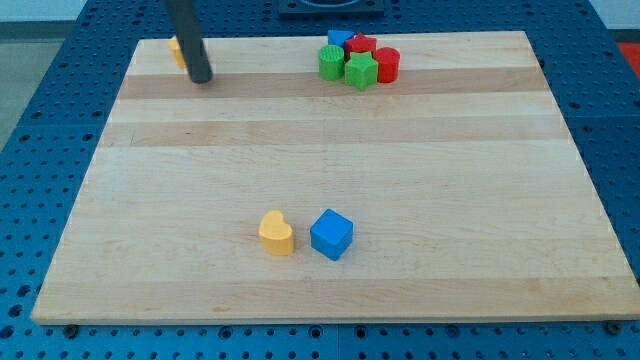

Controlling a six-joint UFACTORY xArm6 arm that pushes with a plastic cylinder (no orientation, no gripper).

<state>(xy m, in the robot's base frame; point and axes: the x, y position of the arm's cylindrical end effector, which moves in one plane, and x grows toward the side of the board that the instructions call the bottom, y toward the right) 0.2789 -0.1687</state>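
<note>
The robot has no hand, just a dark rod, so it holds nothing and can't open or close. The rod comes down from the view's top, and its tip (201, 79) sits on the wooden board (330, 290) near the top left corner. A small yellow block (177, 50) is right behind the rod, w/ most of it hidden, so I can't tell its shape, or if the rod touches it.

At the top of the board, a bit right of the middle, there's a tight bunch of blocks, well apart from the tip. In it, a green star-ish block (361, 70) is at the front, another green block (329, 62) is on its left, and a red round block (388, 64) is on its right. Behind them are a blue block (340, 39) and a 2nd red block (363, 44). They look like they touch each other.

Near the bottom, approx. the middle, a yellow heart-shaped block (276, 233) sits just beside a blue cube (331, 234); the cube is on the right. These 2 are far from the tip.

The board lies on a blue table w/ lots of little holes (45, 150).
</note>
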